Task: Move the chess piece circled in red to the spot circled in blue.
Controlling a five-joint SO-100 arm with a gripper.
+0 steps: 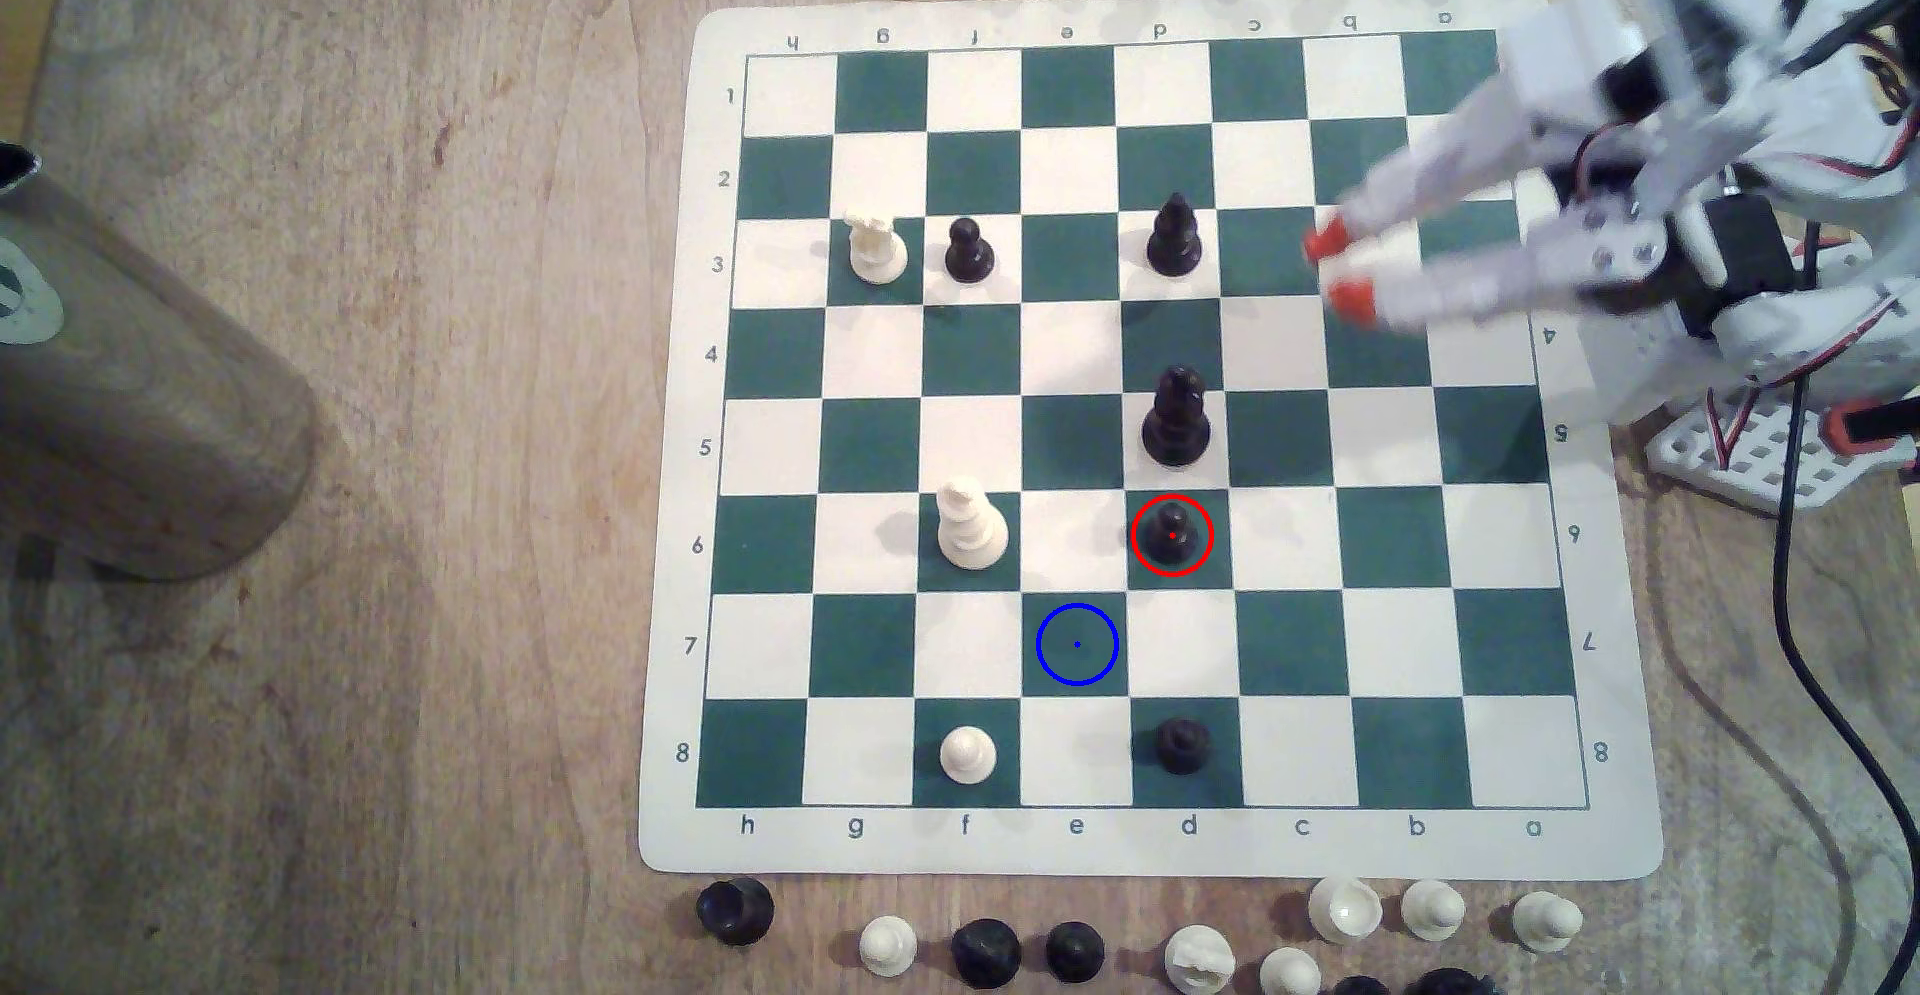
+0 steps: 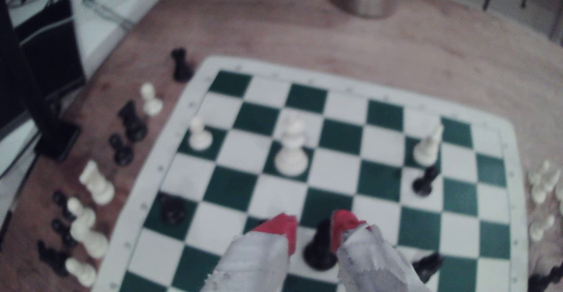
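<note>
Clearly a light, rigid thing to deal with: the chess piece circled in red (image 1: 1172, 535), glossy black, with a ball head over a flared round base. Stands upright on the dark green square of column d, row 6, on the board (image 1: 1621, 746). Looks slick on the rounded head, so probably best pinched at the narrow stem just under the ball, both pads square to it. Calls for little force; likely tips or skids if touched on one side first. Sits just beside the tall black piece (image 1: 1175, 419) on the next square toward the exterior view's top, so probably safest to come down from above with the pads on the free flanks.

As for the pincer (image 1: 1335, 273): orange tips slightly parted, holding nothing, blurred, hovering toward the exterior view's upper right, well apart from the ringed piece.

Ends at the spot circled in blue (image 1: 1076, 644), a bare green square diagonally adjoining, toward the exterior view's lower left. Should need only a short lift and a gentle, upright set-down.
</note>
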